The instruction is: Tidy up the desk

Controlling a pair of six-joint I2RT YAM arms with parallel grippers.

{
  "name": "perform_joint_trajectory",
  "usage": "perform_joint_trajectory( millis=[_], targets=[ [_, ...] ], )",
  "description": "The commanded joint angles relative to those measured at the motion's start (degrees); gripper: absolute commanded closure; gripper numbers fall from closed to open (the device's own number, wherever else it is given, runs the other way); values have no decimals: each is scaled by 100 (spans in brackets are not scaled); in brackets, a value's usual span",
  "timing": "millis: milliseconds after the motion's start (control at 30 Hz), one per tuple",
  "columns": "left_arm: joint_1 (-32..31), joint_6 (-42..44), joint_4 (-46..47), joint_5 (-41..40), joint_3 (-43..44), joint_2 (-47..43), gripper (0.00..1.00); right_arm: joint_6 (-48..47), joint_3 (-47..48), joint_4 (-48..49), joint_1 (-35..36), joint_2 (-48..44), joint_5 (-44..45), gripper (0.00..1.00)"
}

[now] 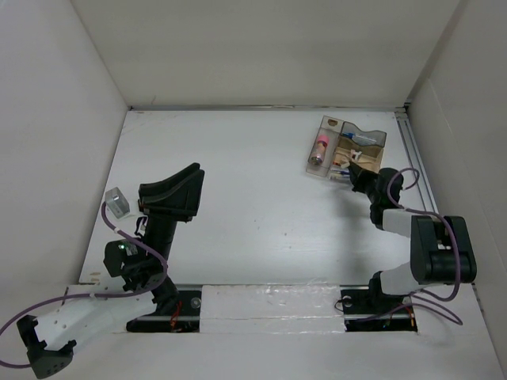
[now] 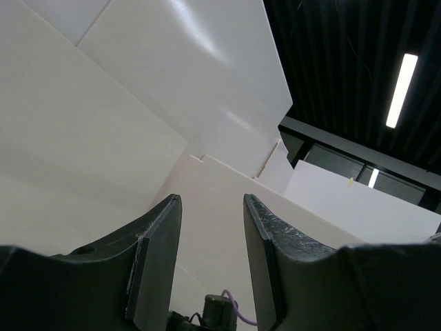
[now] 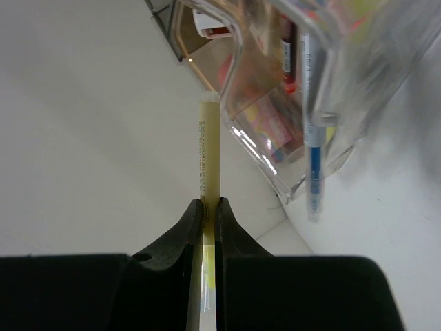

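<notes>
A: Where does the compartment tray (image 1: 379, 134) sit?

B: At the far right of the surface (image 1: 261, 206), just beside the rail (image 1: 417, 166) that runs along the right edge.

A: What lies in it?

B: A tube (image 1: 320, 148) in its left compartment, and a pen (image 3: 313, 158) in a compartment farther right.

A: And the right pincer (image 3: 209, 203)?

B: At the tray's near side, with a thin stick (image 3: 209, 152) between its 2 fingers. The stick's far end is just beside the tray's wall.

A: The left half?

B: The left pincer (image 1: 188, 176) stands over the near left, well apart from the tray. The small box (image 1: 117, 202) at its left is that arm's own wrist camera.
</notes>
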Motion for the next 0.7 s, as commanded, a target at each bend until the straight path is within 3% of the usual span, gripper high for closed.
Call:
perform_joint_trajectory(
  millis=[0, 367, 667],
  targets=[
    [-38, -38, 314, 67, 94, 35, 63, 110, -39, 273, -110, -257, 93, 100],
    [-38, -11, 288, 14, 112, 70, 63, -84, -434, -35, -593, -609, 49, 100],
    [-38, -21, 340, 49, 86, 43, 63, -66, -374, 18, -909, -275, -215, 100]
  ],
)
